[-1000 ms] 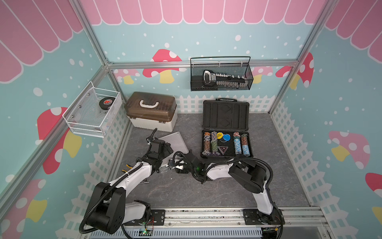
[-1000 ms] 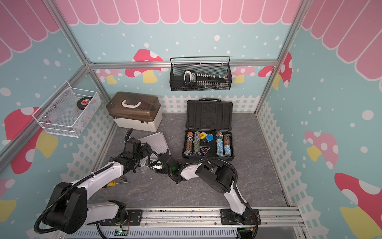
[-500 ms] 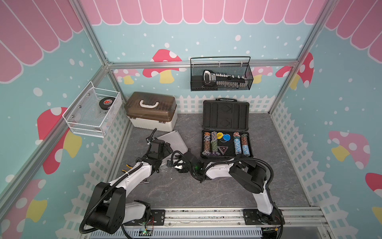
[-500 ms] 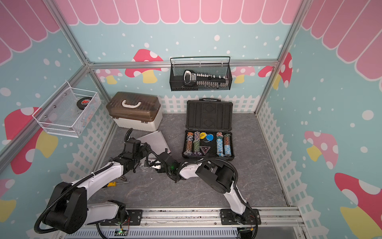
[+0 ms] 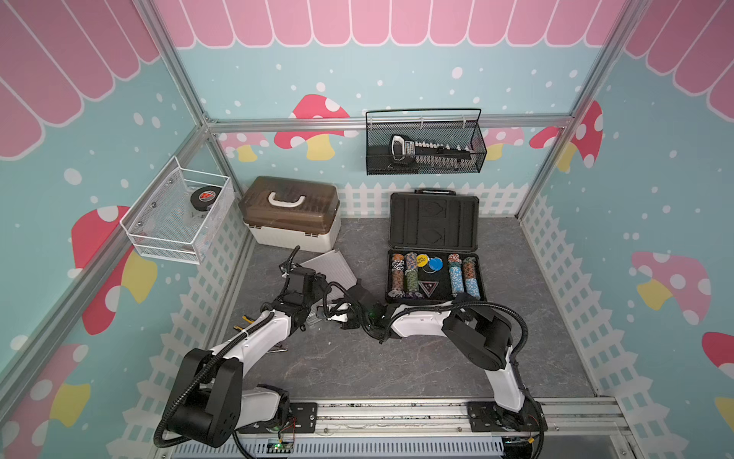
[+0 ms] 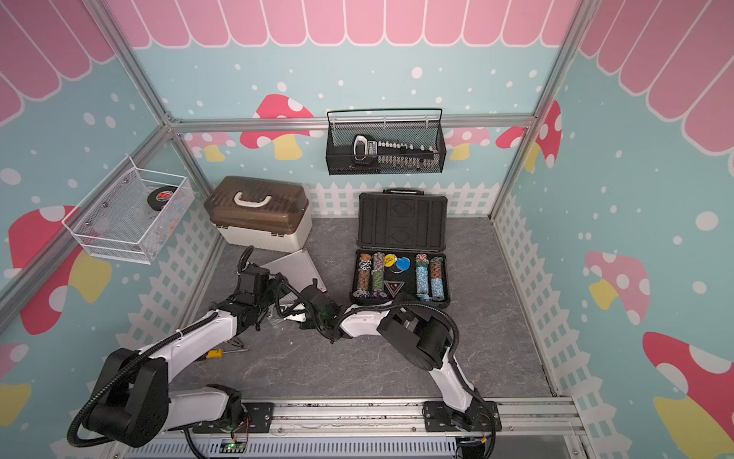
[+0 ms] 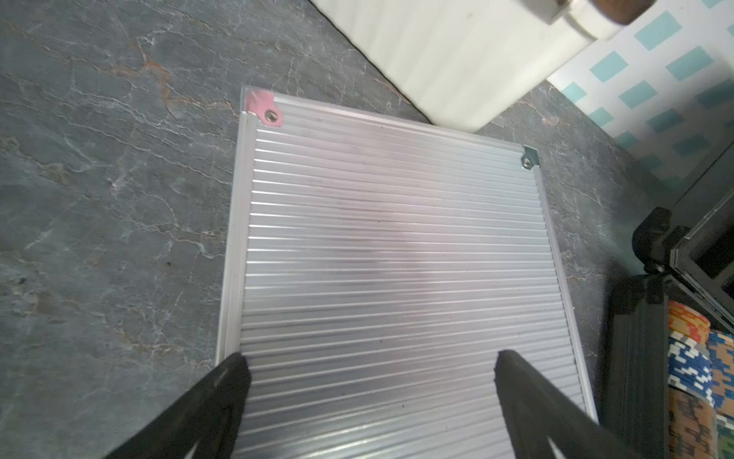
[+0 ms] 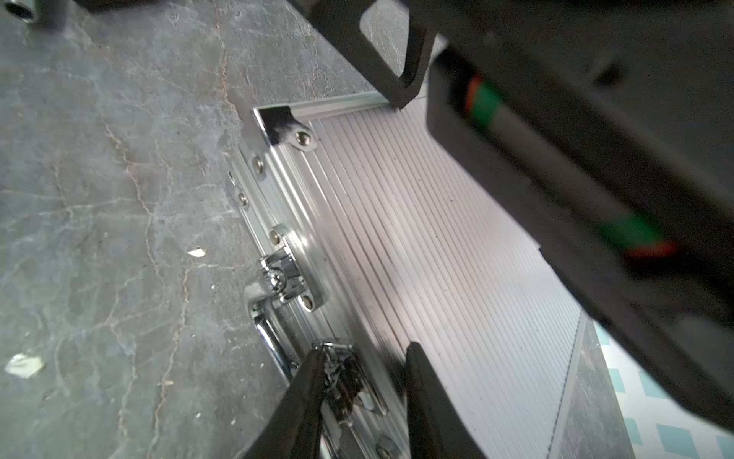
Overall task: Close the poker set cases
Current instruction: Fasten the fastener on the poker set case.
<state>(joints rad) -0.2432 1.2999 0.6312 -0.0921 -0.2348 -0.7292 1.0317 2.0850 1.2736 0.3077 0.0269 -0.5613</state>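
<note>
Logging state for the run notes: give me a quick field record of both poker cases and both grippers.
silver ribbed aluminium case: lid down, lying flat
chrome latch: on the silver case's edge, whether fastened unclear
large black rectangular case: lid open, poker chips exposed in rows
left gripper: open wide, over the silver lid
right gripper: jaws apart, straddling the latch, one finger touching it
left to do: black case not yet closed

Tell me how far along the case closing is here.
Done: the silver case lies with its lid down. In hand: the right gripper straddles its front latch, jaws apart, while the left gripper hangs open over the lid; whether the latch is fastened is unclear. Remaining: the dark case stands open, chips showing.
</note>
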